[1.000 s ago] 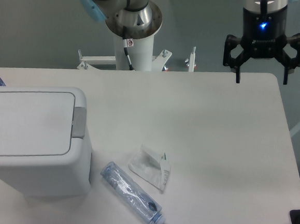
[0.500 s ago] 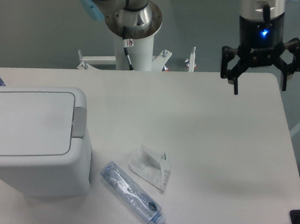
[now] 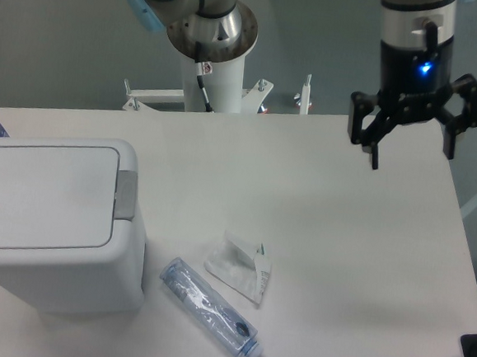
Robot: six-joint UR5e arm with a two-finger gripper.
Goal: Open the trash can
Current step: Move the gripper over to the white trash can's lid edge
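While the trash can (image 3: pixel 53 222) sits at nine o'clock with its lid flat and grey latch (image 3: pixel 126 194) unpressed, nothing looks done; a plastic bottle (image 3: pixel 209 310) lies centre, and the gripper (image 3: pixel 413 134) hangs at two o'clock, jaws wide, empty.

Trash can (image 3: pixel 50 213) at table's (image 3: pixel 356 254) left, bottle (image 3: pixel 209 309) beside (wrapper (image 3: pixel 238 265) behind it).
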